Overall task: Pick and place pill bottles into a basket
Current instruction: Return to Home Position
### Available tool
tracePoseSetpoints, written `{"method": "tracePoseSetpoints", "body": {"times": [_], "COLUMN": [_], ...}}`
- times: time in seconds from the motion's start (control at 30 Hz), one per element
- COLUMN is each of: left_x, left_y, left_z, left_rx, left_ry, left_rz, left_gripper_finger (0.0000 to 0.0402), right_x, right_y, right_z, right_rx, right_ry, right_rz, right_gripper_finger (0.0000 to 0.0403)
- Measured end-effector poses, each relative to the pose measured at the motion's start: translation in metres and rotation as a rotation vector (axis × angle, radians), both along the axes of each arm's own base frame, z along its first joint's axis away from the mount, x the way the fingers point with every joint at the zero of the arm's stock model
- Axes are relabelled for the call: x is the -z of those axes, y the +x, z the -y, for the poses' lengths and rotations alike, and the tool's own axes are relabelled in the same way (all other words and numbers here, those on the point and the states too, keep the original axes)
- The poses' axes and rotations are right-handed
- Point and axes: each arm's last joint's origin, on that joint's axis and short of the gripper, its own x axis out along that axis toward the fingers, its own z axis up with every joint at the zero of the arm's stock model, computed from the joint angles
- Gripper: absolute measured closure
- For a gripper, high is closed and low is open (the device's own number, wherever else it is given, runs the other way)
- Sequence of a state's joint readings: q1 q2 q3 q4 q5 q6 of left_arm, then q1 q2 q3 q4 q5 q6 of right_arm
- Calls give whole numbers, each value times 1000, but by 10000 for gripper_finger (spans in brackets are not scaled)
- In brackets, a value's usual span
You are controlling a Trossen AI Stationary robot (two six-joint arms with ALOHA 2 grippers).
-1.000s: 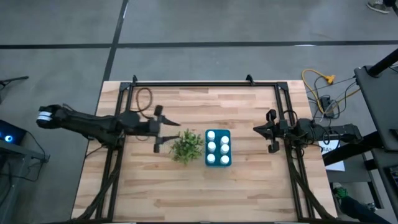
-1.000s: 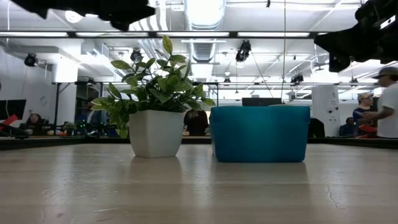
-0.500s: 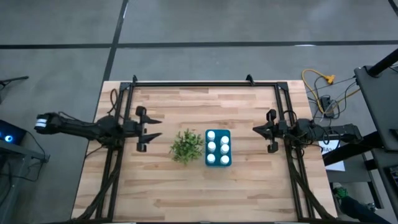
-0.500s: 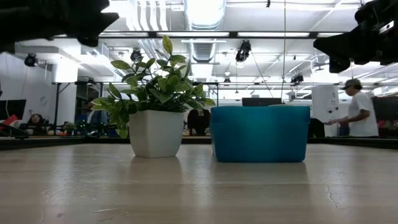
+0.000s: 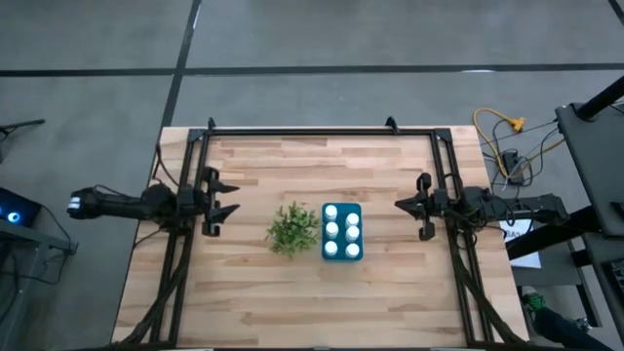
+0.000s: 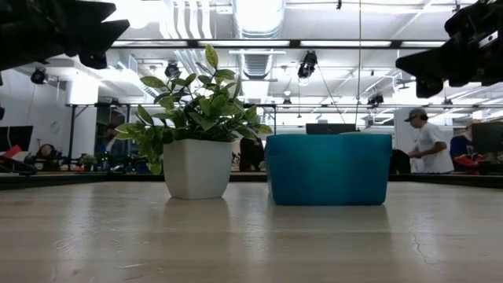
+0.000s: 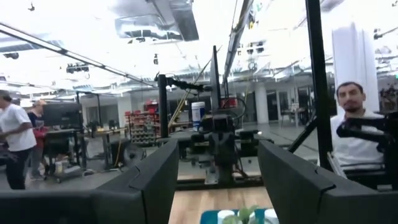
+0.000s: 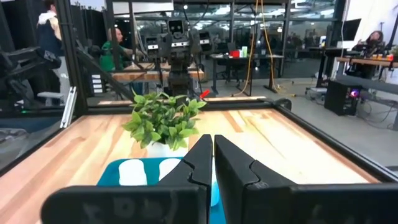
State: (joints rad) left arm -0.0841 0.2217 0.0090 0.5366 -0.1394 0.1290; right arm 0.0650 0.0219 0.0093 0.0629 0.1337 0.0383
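The teal basket [image 5: 325, 234] stands at the table's middle, and several white pill bottles [image 5: 331, 230] stand upright inside it. It also shows in the low view [image 6: 328, 169], where its wall hides the bottles. My left gripper [image 5: 230, 197] is open and empty, above the table's left part and left of the plant; its fingers stand wide apart in the left wrist view [image 7: 217, 180]. My right gripper [image 5: 400, 204] is shut and empty, above the table to the right of the basket; its fingers meet in the right wrist view [image 8: 212, 152], with two bottle caps [image 8: 133, 172] beyond them.
A bushy green plant [image 5: 292, 229] in a white pot [image 6: 196, 167] stands right beside the basket's left side. Dark frame rails [image 5: 322, 130] run along the table's far, left and right sides. People move about in the room behind the table [image 6: 428, 141].
My left gripper has drawn back from beside the plant toward the table's left edge, well clear of the plant. My right arm, the basket and the bottles have kept still.
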Motion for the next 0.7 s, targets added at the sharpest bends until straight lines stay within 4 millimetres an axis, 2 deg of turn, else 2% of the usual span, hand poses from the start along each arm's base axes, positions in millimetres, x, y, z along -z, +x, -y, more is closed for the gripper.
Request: {"method": "tracePoseSetpoints", "body": {"times": [0.17,0.4,0.7], "left_x": [3,26,32], "left_y": [-6,-8,-6], "left_z": [-1,-3,-3], "left_rx": [-19,-68,-60], "left_ry": [11,-59,-52], "left_rz": [-28,-242,-312], "left_gripper_finger": [198,198,198], "right_x": [1,2,5], "right_y": [0,0,1], "right_z": [0,0,0], "right_rx": [-1,-1,-2], "right_ry": [6,-40,-49], "right_rz": [-9,-27,-53], "right_gripper_finger": [394,394,394]}}
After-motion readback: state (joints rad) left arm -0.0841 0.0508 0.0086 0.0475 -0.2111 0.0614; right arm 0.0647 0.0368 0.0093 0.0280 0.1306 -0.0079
